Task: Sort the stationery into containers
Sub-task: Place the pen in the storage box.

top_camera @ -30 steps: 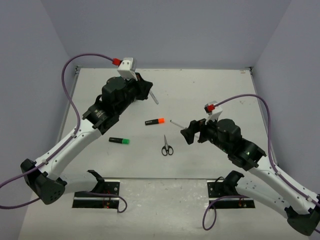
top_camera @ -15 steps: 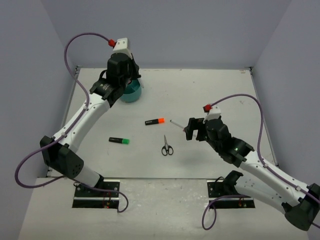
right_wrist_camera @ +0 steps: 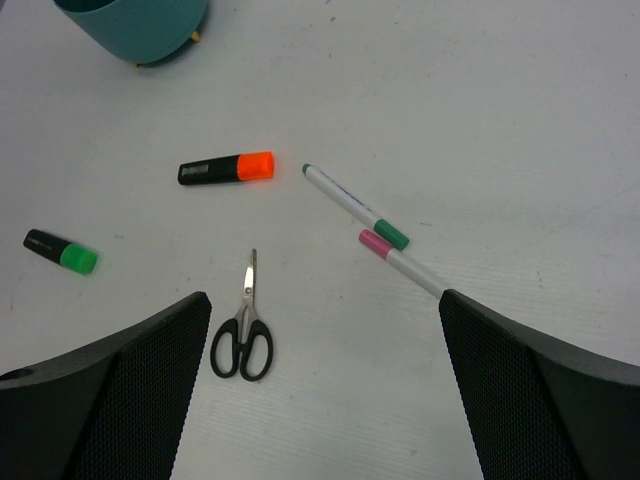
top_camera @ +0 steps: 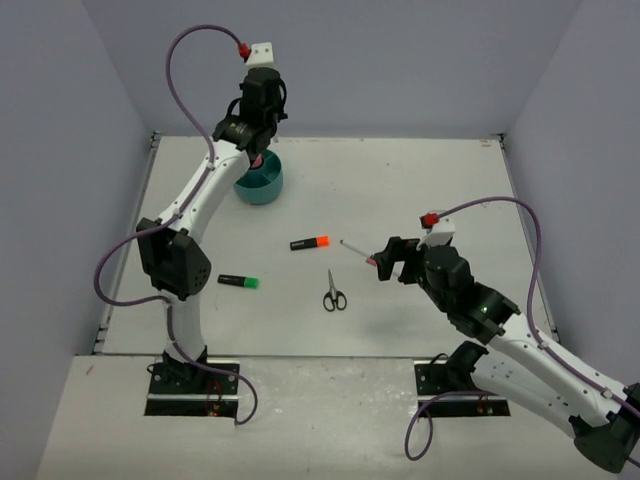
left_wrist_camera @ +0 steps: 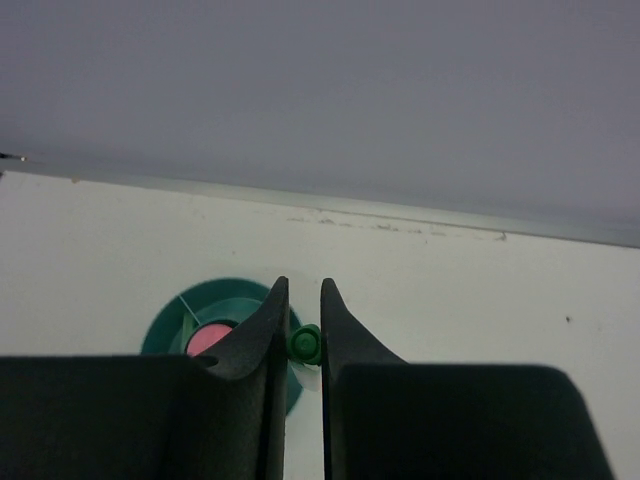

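Teal organiser under the left arm, loose pens under the right.

From above, we see the left arm stretched high over the teal organiser [top_camera: 259, 185] at the desk's [top_camera: 420, 180] far left, we judge to drop its load straight in; the orange highlighter [top_camera: 311, 243], green highlighter [top_camera: 239, 282] and scissors [top_camera: 335, 293] lie mid-desk. At the left wrist, the left jaws are nearly together, clamped on a green-ended marker [left_wrist_camera: 305, 344] above the organiser, a pink item [left_wrist_camera: 207, 339] inside it. At the right wrist, the right jaws stand wide apart, empty, over two thin white pens [right_wrist_camera: 355, 207].
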Tool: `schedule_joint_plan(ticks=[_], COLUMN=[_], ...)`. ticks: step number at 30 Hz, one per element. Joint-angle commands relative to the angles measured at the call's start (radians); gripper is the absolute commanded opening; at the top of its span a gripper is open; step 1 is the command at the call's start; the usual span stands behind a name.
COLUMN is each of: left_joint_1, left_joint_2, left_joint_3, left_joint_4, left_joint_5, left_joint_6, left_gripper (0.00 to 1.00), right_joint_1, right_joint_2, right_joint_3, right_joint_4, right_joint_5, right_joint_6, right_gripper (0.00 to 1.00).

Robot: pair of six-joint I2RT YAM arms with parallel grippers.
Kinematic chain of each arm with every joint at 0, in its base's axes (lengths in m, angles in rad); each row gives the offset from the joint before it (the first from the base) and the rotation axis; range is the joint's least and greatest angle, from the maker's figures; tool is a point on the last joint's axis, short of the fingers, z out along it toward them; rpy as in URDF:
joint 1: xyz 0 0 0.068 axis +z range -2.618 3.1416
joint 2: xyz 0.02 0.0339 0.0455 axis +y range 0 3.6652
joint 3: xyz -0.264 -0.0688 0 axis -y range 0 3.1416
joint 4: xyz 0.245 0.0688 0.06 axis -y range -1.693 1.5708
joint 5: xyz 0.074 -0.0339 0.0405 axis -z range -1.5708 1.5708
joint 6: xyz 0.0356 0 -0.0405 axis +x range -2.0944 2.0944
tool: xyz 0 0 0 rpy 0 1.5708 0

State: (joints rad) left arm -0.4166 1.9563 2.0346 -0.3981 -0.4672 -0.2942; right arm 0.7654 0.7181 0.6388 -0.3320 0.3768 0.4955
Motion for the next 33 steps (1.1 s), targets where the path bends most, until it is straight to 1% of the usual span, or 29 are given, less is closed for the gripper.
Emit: schedule_joint_plan(ticks=[1, 5, 9, 16, 23, 33], left_joint_1=[0.048, 0.093, 0.136, 0.167, 0.177, 0.177], left_joint_2=[0.129, 0.201, 0.229, 0.291, 0.285, 0.254], left_joint_3=[0.163, 0.218, 0.211, 0.201, 0.147, 0.135], left_joint_4=[-0.004, 0.017, 0.030, 0.058, 0.081, 0.082], left_joint_5=[-0.071, -0.037, 0.001, 0.050, 0.085, 0.115], left_joint_6=[0.098, 0.124, 0.105, 0.105, 0.084, 0.069], left_gripper=[0.00, 0.00, 0.00, 0.00, 0.00, 0.00], right_joint_1=[-0.003, -0.003, -0.003, -0.002, -0.003, -0.003], right_joint_2=[0.008, 0.031, 0.040, 0.046, 0.055, 0.062], right_joint_3=[0.003, 0.018, 0.019, 0.016, 0.019, 0.021], right_joint_4=[0.011, -0.019, -0.021, -0.018, -0.019, -0.019], right_joint_5=[0.047, 0.066, 0.066, 0.070, 0.070, 0.060], right_joint_6=[0.027, 0.038, 0.040, 0.041, 0.040, 0.037], right_gripper=[0.99, 0.99, 0.99, 0.99, 0.99, 0.99])
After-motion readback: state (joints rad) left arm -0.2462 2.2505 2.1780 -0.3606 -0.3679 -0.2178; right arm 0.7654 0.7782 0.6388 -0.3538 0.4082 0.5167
